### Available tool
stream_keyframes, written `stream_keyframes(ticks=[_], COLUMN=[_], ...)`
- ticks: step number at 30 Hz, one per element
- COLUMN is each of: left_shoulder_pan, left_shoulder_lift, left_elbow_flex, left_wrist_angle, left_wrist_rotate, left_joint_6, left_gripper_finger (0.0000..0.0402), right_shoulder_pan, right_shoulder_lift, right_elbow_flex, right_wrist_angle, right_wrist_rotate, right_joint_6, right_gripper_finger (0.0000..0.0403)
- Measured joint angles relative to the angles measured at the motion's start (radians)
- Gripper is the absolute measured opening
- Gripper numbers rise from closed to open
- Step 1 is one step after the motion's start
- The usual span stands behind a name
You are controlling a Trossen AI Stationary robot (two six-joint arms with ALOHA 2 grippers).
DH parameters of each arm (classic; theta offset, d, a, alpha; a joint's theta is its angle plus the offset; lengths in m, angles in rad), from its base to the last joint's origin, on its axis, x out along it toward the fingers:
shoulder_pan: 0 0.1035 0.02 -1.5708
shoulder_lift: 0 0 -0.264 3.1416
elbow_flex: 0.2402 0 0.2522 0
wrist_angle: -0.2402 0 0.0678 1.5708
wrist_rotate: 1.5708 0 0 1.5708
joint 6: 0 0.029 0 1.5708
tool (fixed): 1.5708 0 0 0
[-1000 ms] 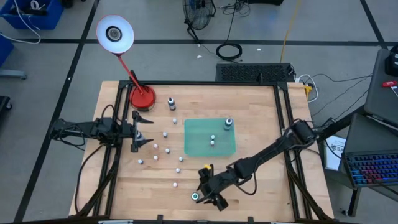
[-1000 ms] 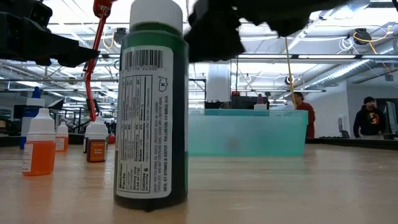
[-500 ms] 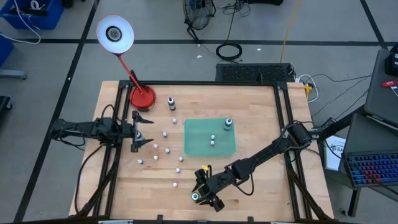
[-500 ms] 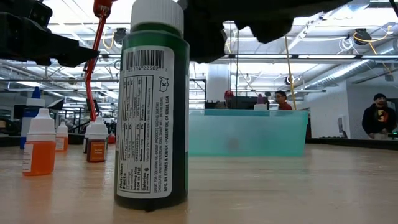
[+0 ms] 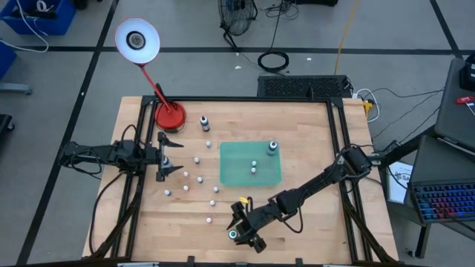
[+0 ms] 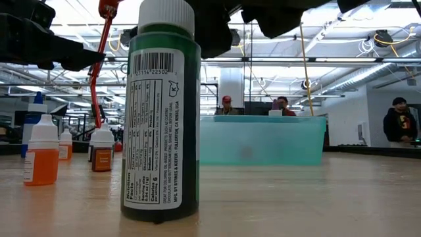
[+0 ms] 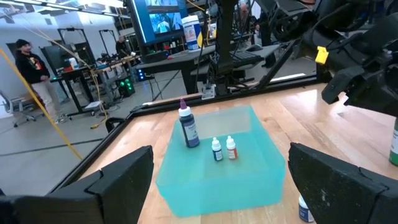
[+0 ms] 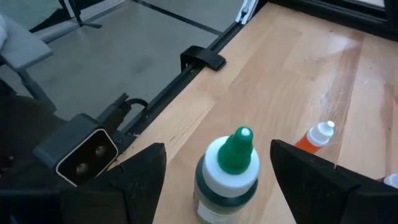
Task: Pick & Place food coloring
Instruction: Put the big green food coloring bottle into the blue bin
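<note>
A green food coloring bottle (image 8: 225,177) with a green tip and white collar stands upright on its base near the table's front edge (image 6: 161,112). My right gripper (image 5: 243,231) is open. Its fingers stand on either side of the bottle's top, and a gap shows on each side. Three more bottles (image 7: 214,148) stand in the green bin (image 5: 241,174). Several small bottles (image 5: 199,178) stand on the wood to the bin's left. My left gripper (image 5: 172,156) waits open at the table's left side, holding nothing.
A red lamp base (image 5: 169,115) stands at the far left corner, with a dark bottle (image 5: 204,122) beside it. An orange bottle (image 8: 316,137) stands close to the green one. Black frame rails run along the table's edges. People stand in the room beyond the table.
My right gripper has tipped down a little over the green bottle and edged slightly toward the table's left. It stays open, and the bottle has not moved.
</note>
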Motion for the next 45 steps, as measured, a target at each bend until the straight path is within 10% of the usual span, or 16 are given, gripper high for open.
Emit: stream_keyframes(ticks=[22, 34, 45], left_shoulder_pan=[0.000, 0.000, 0.000], left_shoulder_lift=[0.000, 0.000, 0.000], left_elbow_flex=[0.000, 0.000, 0.000], left_wrist_angle=[0.004, 0.004, 0.005], left_wrist_rotate=[0.000, 0.000, 0.000], left_joint_6=[0.000, 0.000, 0.000], left_gripper_finger=[0.0365, 0.0365, 0.0365], right_shoulder_pan=[0.001, -0.001, 0.022], right_shoulder_lift=[0.064, 0.058, -0.385], right_elbow_flex=[-0.001, -0.001, -0.001], right_wrist_angle=[0.065, 0.051, -0.519], right_wrist_rotate=[0.015, 0.022, 0.501], right_joint_6=[0.000, -0.002, 0.001], right_gripper_finger=[0.0269, 0.0134, 0.0134])
